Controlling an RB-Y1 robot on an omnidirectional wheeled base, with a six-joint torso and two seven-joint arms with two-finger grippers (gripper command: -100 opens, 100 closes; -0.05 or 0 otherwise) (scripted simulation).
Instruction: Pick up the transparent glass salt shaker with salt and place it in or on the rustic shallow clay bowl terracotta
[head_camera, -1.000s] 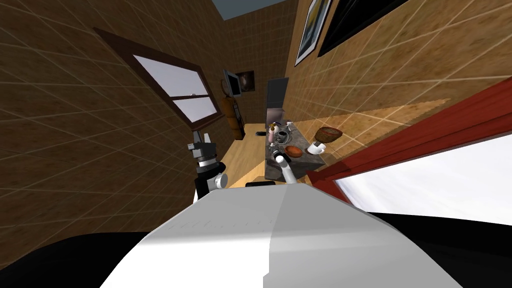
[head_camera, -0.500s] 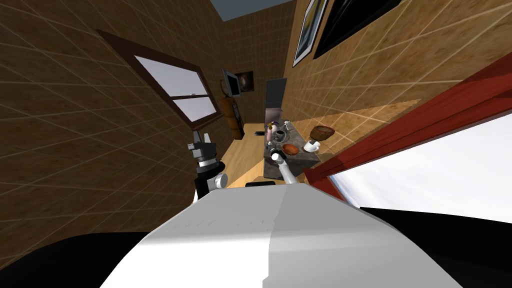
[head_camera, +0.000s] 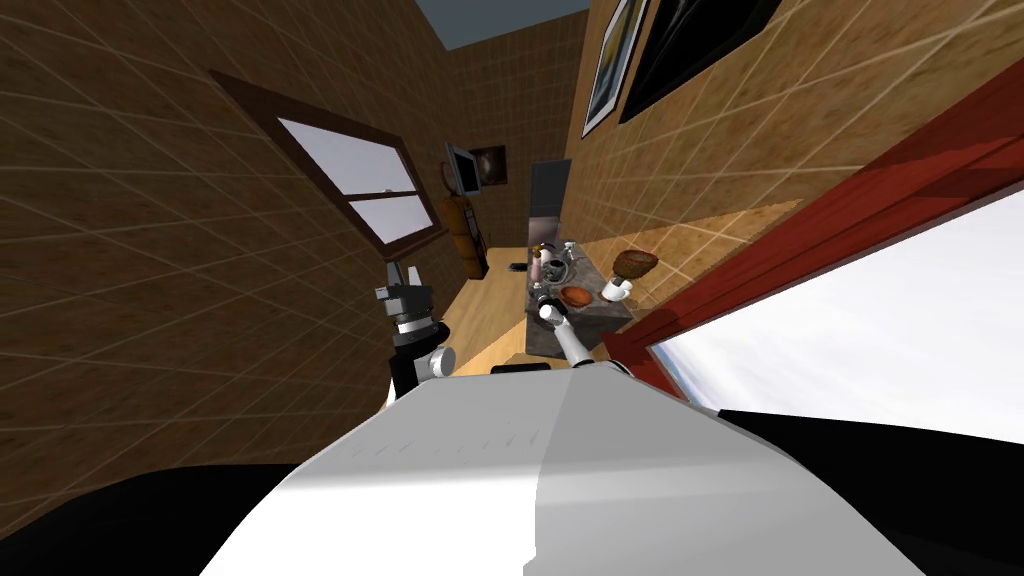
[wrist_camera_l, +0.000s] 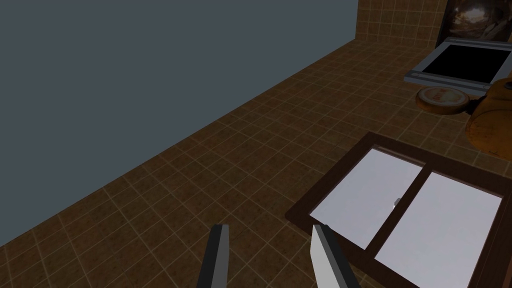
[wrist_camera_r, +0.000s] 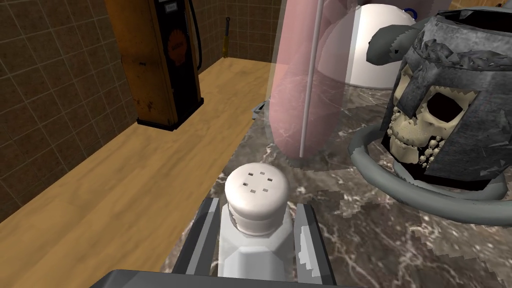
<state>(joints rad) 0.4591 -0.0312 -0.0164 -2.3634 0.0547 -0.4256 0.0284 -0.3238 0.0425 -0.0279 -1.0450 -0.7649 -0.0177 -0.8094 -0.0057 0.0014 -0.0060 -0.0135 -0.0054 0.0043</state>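
No legible text, but there are labels on the gas pump.

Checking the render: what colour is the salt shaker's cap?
White, with small holes; the cap of the salt shaker shows best in the right wrist view.

Brown tiled walls (head_camera: 150, 250) close in on both sides of me, under a flat grey-blue ceiling (wrist_camera_l: 150, 75). On my left is a dark-framed window (head_camera: 360, 190) with two pale panes. On my right is a bigger one in a red frame (head_camera: 800, 240) — blank white. The floor (head_camera: 490, 320) is light wood. An old orange gas pump (wrist_camera_r: 155, 60) stands against the tiles, near a marble-topped table (wrist_camera_r: 360, 245). Framed pictures (head_camera: 612, 60) hang high on the right wall.
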